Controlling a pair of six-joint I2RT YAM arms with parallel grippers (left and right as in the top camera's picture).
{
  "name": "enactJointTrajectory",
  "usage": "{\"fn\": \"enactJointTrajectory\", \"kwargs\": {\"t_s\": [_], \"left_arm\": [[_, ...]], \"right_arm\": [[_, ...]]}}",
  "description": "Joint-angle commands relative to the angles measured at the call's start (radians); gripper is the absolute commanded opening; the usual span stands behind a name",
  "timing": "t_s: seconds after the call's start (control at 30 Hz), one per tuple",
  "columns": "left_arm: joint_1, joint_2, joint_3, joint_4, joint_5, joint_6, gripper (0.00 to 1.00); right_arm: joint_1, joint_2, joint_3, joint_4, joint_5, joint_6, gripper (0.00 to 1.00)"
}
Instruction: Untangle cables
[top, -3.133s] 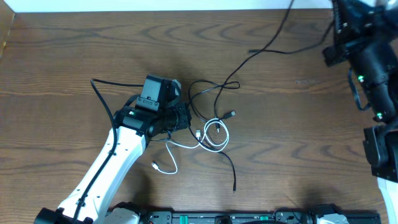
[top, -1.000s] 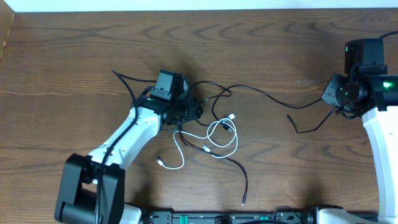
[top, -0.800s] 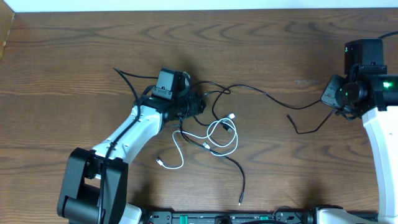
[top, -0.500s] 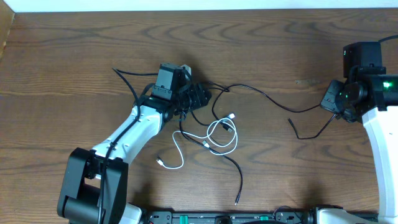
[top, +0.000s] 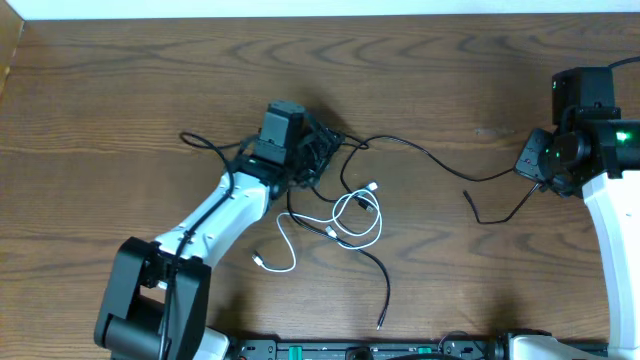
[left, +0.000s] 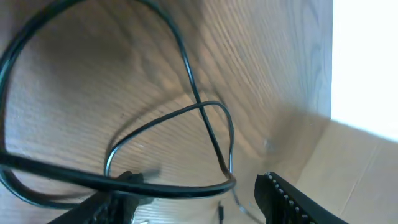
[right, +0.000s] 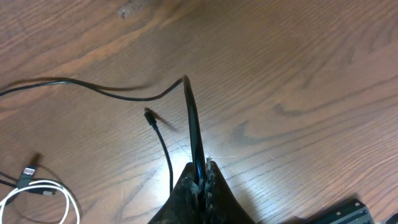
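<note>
**Inspector:** Located the cables?

**Assessor:** Found the white cable (top: 357, 215) coiled near the middle of the table (top: 120, 100), with one tail trailing toward the front edge. Traced a black cable (top: 430, 155) from the knot beside the left gripper (top: 322, 150) across to the right gripper (right: 200, 177). Noted a black tail (top: 385, 285) crossing under the white coil and ending near the front edge. Could not tell whether same cord or a second.

**Inspector:** Checked both claws?

**Assessor:** Saw the right jaws pinched tight on the black cable, a little way back from its plug end (right: 149, 115). Saw the left jaws standing apart in the wrist view, with a black loop (left: 186, 112) across the gap, unpinched.

**Inspector:** Judged handling?

**Assessor:** Rated all cords light, limp and thin. Expected slipping through any loose pinch, and dragging of neighbouring strands wherever crossed. Rated the plugs as the only stiff parts, likely to snag in a loop. Saw nothing fragile apart from those plug necks.

**Inspector:** Recommended a hold?

**Assessor:** Advised a full-closure pinch on a single bare strand, clear of crossings, close to the knot on the black side. Advised against taking the white coil whole, to avoid tightening the tangle.
</note>
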Motion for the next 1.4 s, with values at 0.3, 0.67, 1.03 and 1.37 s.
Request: {"fn": "enactJointTrajectory", "kwargs": {"t_s": [0.3, 0.67, 1.03, 1.37], "left_arm": [[-0.158, 0.005, -0.006, -0.016, -0.517, -0.101, 0.48], [-0.144, 0.003, -0.006, -0.335, -0.517, 0.218, 0.08], [-0.076, 0.001, -0.006, -0.341, 0.096, 0.862, 0.07], [-0.076, 0.001, -0.006, -0.322, 0.188, 0.956, 0.07]], "right_arm": [[-0.005, -0.001, 0.001, 0.006, -0.013, -0.045, 0.01], [-0.046, -0.001, 0.001, 0.018, 0.099, -0.069, 0.01], [-0.197, -0.001, 0.001, 0.094, -0.386, -0.374, 0.55], [-0.055, -0.001, -0.005, 0.100, -0.586, -0.679, 0.68]]}}
